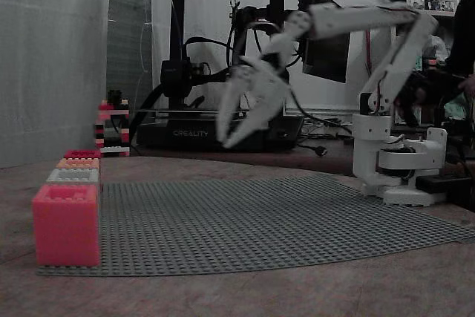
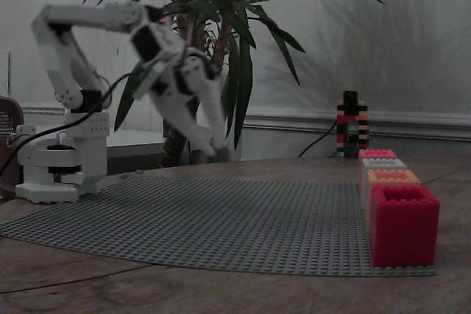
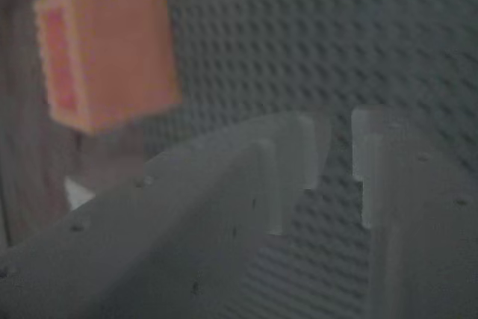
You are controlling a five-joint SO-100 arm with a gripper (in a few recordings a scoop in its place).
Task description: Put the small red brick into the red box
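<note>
Honestly, I can't place the small red brick for sure, since the frames are dim and the arm is smeared with motion. What I can say is that it isn't in the claw (image 1: 241,120). In the wrist view the 2 fingers (image 3: 287,173) stand slightly apart, with bare grey baseplate (image 3: 336,50) showing through the gap, so the claw is parted and pinching nothing.

The red box (image 2: 405,226) sits at one end of a row of 4 boxes on the baseplate edge. An orange box (image 2: 392,176) is right behind it, then a grey box (image 2: 383,163). The claw (image 2: 210,134) hangs in the air well away from the red box, over the far side of the plate. The wrist view also catches a blurry orange-pink box (image 3: 104,50), but I can't tell which one it is.

Handling guess: the brick should be light, rigid and slick plastic, and taller than it is wide, so it'll tip easily. I'd pinch it low on its 2 flat sides, not the studs, and squeeze square so it doesn't squirt out.
</note>
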